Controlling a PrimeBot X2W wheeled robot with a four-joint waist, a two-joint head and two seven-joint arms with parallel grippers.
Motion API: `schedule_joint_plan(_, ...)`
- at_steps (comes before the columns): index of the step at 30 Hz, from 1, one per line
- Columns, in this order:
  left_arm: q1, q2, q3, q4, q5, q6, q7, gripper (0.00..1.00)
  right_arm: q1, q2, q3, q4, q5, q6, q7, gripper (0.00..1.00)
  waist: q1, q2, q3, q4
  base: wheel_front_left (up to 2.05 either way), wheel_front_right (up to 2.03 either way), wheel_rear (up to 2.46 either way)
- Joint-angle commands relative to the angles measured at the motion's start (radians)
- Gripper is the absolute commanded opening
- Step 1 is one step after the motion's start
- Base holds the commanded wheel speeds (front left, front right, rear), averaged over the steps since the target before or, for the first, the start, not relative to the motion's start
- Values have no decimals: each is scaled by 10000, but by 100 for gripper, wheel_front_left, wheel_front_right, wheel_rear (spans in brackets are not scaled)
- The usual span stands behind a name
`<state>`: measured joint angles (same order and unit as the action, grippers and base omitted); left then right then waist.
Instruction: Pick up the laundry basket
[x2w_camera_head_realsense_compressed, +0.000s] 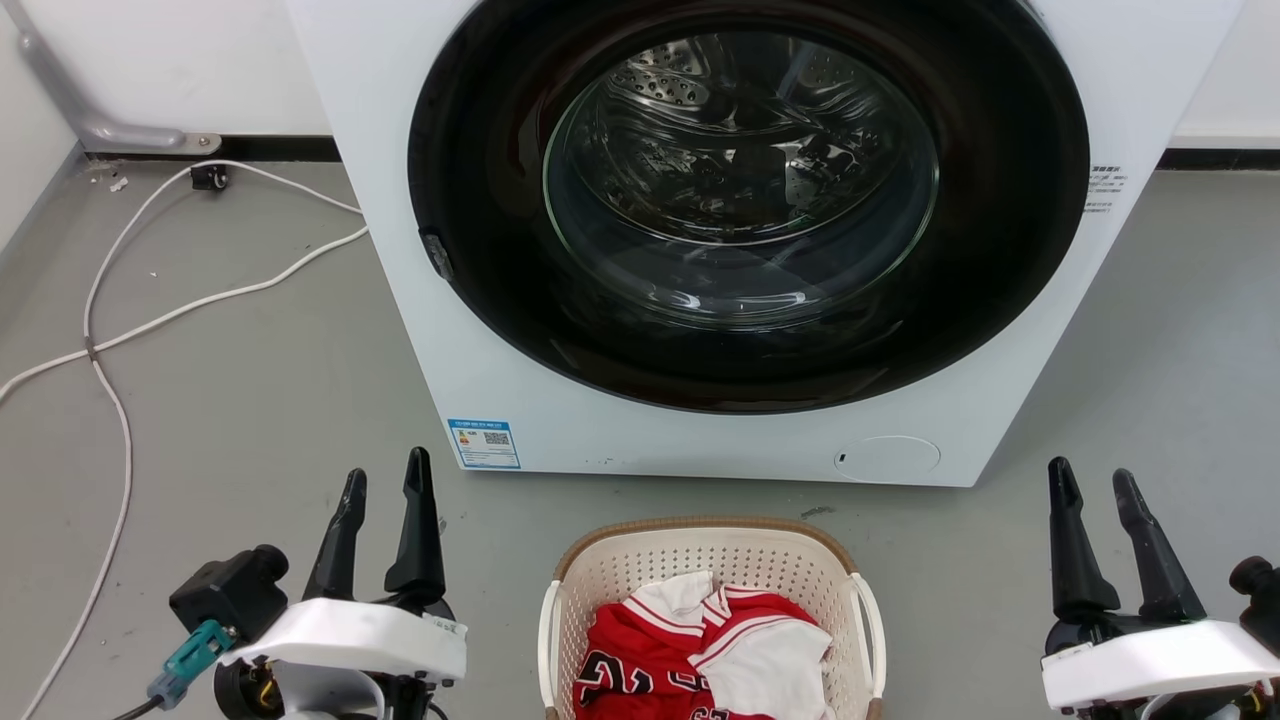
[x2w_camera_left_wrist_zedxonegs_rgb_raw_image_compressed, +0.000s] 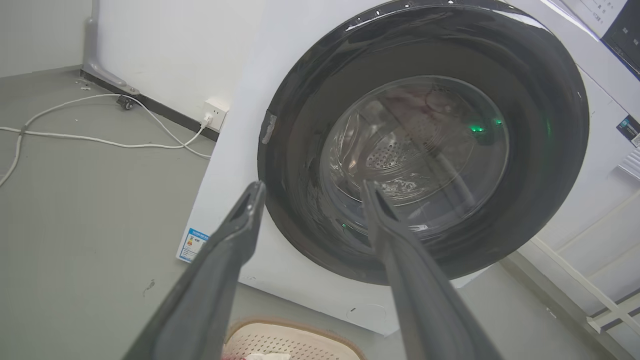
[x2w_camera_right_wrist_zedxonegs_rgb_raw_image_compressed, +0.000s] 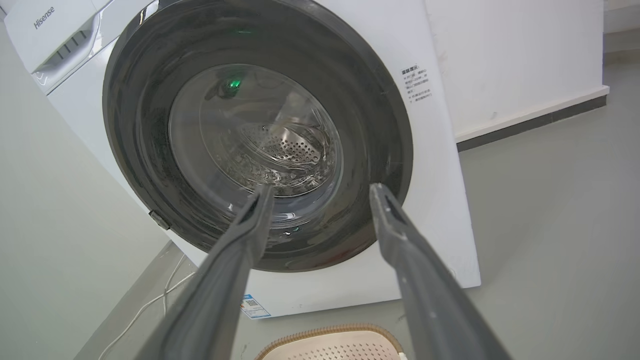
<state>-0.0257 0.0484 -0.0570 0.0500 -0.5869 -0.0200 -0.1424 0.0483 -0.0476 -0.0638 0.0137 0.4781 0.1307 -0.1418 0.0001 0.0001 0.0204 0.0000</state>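
The laundry basket (x2w_camera_head_realsense_compressed: 640, 560), cream-white and perforated with a brown rim, stands on the floor at the bottom centre of the head view, with red and white clothing (x2w_camera_head_realsense_compressed: 690, 650) inside. Its rim (x2w_camera_left_wrist_zedxonegs_rgb_raw_image_compressed: 300, 332) also peeks in at the bottom of the left wrist view, and its far rim (x2w_camera_right_wrist_zedxonegs_rgb_raw_image_compressed: 335, 335) shows low in the right wrist view. My left gripper (x2w_camera_head_realsense_compressed: 385, 480) hovers open to the basket's left, fingers pointing toward the washer. To the basket's right my right gripper (x2w_camera_head_realsense_compressed: 1093, 485) is open too. Neither touches the basket.
A white front-loading washing machine (x2w_camera_head_realsense_compressed: 480, 330) with a shut dark round door (x2w_camera_head_realsense_compressed: 750, 200) stands right behind the basket. White cables (x2w_camera_head_realsense_compressed: 120, 330) trail across the grey floor at the left, running to a wall socket (x2w_camera_left_wrist_zedxonegs_rgb_raw_image_compressed: 214, 111). Bare floor lies on both sides.
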Motion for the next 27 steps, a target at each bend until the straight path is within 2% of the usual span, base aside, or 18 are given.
schedule_joint_plan(1,31,25,-29,-137,285,37,-93,100,42,-34,-1,-177,-319,0,-96,100,-1,-1,4,-2,0,0,0)
schedule_joint_plan(27,241,27,-352,-308,2629,263,-701,100,359,-37,22,-588,-2958,-1,-716,100,-1,-1,93,28,0,0,0)
